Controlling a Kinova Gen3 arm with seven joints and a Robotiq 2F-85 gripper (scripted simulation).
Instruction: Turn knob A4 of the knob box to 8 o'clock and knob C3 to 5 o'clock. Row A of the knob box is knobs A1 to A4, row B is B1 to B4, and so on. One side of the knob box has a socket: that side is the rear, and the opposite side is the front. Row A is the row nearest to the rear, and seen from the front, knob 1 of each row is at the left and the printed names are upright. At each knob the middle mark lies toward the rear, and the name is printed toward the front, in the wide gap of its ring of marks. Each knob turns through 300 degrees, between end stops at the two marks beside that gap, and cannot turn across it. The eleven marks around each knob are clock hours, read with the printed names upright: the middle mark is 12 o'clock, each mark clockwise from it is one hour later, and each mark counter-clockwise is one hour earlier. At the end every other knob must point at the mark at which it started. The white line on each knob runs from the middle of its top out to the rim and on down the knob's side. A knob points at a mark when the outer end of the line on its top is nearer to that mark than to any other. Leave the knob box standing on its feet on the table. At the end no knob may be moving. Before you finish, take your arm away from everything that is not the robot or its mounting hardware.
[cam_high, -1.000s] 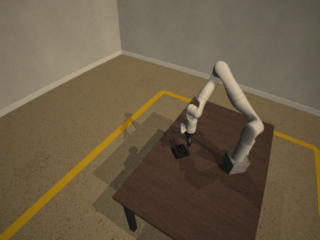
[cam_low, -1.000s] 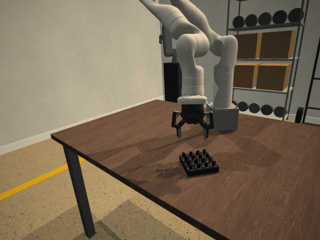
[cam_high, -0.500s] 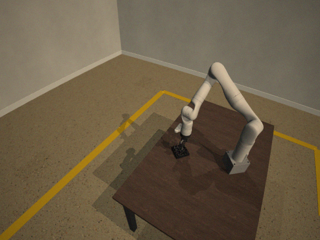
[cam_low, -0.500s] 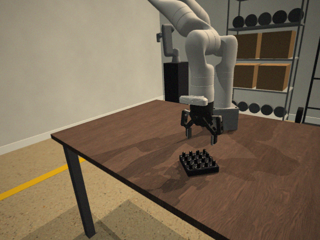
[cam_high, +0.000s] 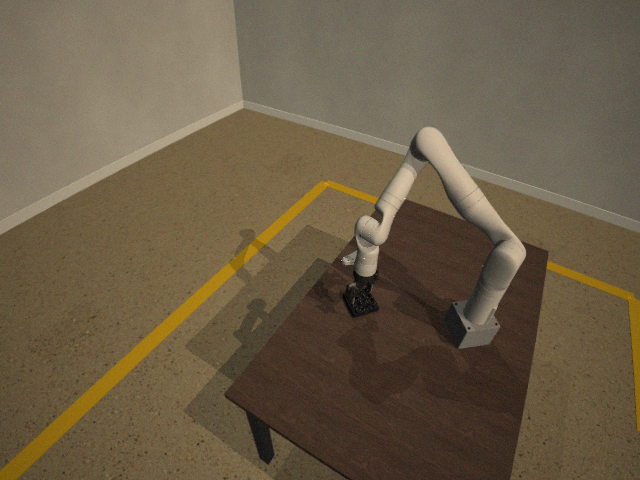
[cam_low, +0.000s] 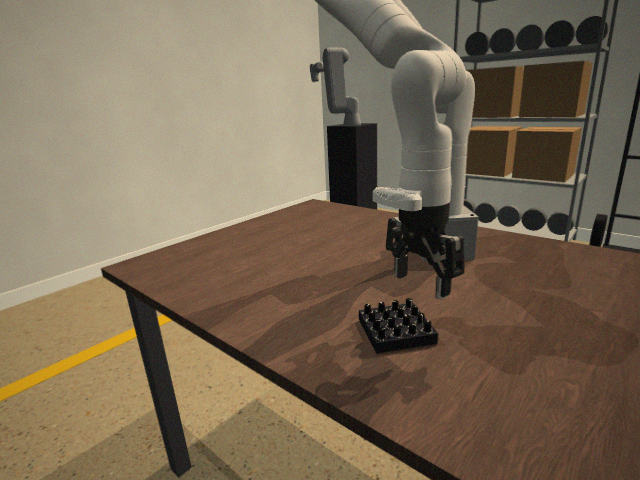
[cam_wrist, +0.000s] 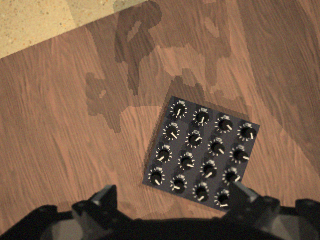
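Note:
The black knob box stands on the brown table, near its left edge. It carries a four-by-four grid of small black knobs with white lines. The printed names are too small to read. My gripper is open and empty and points down. It hangs a short way above the box without touching any knob. In the wrist view the box sits turned at an angle, and my right finger overlaps its lower right corner.
The arm's grey base stands on the table behind the box. The table's edge runs close by the box. A black pedestal and a shelf rack with cardboard boxes stand beyond the table.

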